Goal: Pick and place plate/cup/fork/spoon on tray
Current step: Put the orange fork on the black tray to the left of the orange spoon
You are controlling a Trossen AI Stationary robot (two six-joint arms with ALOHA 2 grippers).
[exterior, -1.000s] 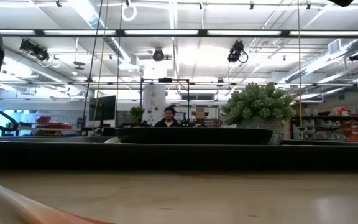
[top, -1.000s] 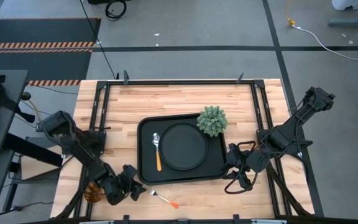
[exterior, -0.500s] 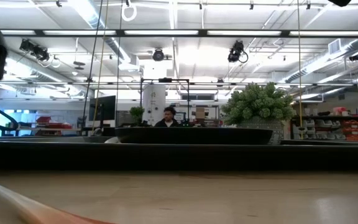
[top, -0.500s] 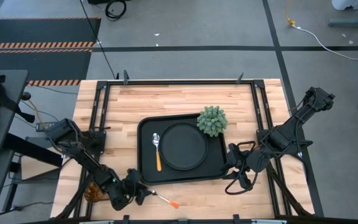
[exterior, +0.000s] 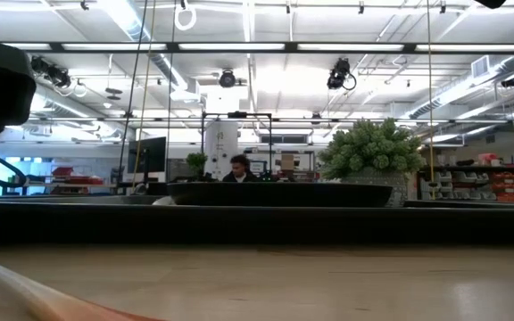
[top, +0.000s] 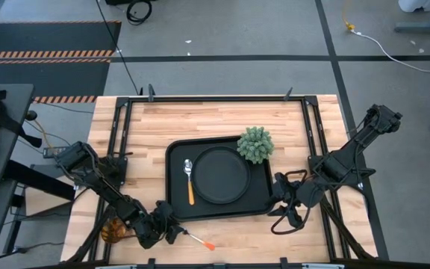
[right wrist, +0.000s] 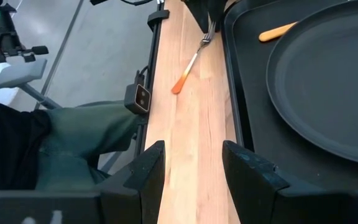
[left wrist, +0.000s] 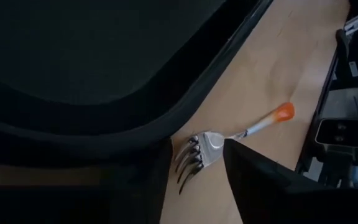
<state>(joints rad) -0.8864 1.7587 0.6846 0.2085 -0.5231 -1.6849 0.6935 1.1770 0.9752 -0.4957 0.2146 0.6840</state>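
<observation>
The fork [top: 198, 240], with a red-orange handle, lies on the wood near the table's front edge, just off the tray's near left corner. My left gripper [top: 170, 229] is open and low at the fork's metal head [left wrist: 194, 155], one finger on either side of it [left wrist: 197, 142]; I cannot tell whether they touch it. The round black plate [top: 220, 174] and the spoon [top: 189, 181] lie on the black tray [top: 172, 153]. The amber cup [top: 110, 230] stands at the near left corner, partly under the left arm. My right gripper [top: 282, 196] is open and empty at the tray's right edge.
A green potted plant [top: 254, 144] stands on the tray's far right corner. The tray's rim [left wrist: 185, 106] runs close beside the fork's head. Bare wood lies along the table's far side and to the tray's left. A black frame borders the table.
My left gripper has gone toward the table's right edge along the front edge, away from the cup and up to the fork's head. The fork has stayed where it was.
</observation>
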